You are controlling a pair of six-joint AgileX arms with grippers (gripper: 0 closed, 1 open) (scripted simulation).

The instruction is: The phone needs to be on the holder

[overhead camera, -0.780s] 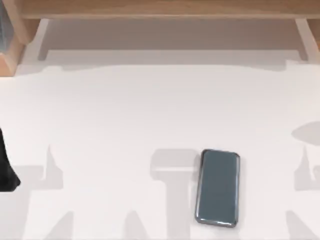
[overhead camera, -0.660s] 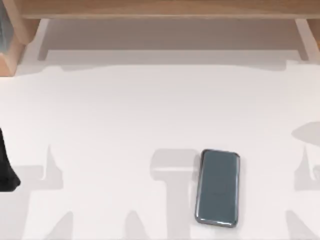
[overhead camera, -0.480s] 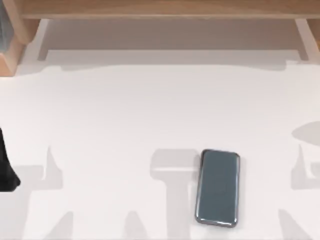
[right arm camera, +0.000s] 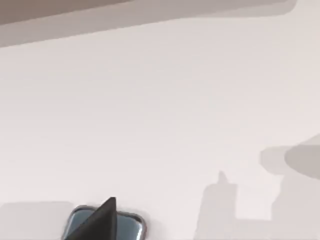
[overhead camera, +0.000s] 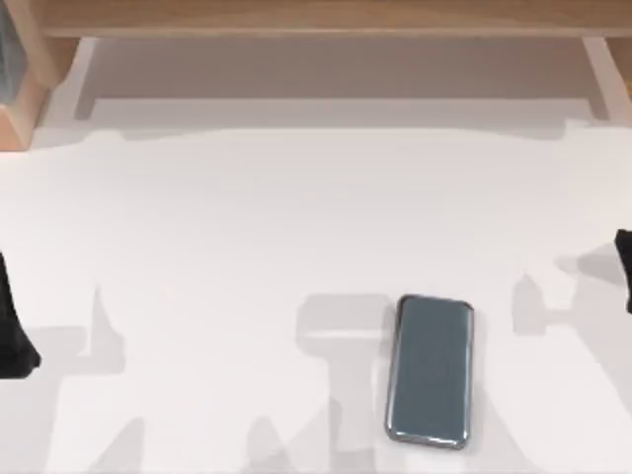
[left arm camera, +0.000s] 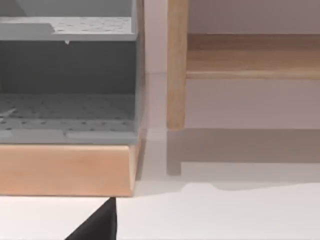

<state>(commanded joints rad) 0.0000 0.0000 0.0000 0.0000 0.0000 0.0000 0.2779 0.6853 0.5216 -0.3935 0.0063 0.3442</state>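
The phone (overhead camera: 430,370) lies flat on the white table, right of the middle and near the front edge, its dark grey-blue face up. Its end also shows in the right wrist view as the phone (right arm camera: 132,225). The holder (left arm camera: 67,75), grey and perforated on a wooden base, stands at the table's far left back corner, and the top view catches a sliver of the holder (overhead camera: 8,69). My left gripper (overhead camera: 12,326) sits at the left edge. My right gripper (overhead camera: 624,265) pokes in at the right edge, well right of the phone.
A wooden frame (overhead camera: 316,18) runs along the back of the table, with a post (left arm camera: 176,65) beside the holder. Wide white tabletop (overhead camera: 296,217) lies between the phone and the holder.
My right arm has come into view at the right edge and its shadow has slid left toward the phone. The phone and my left arm have not moved.
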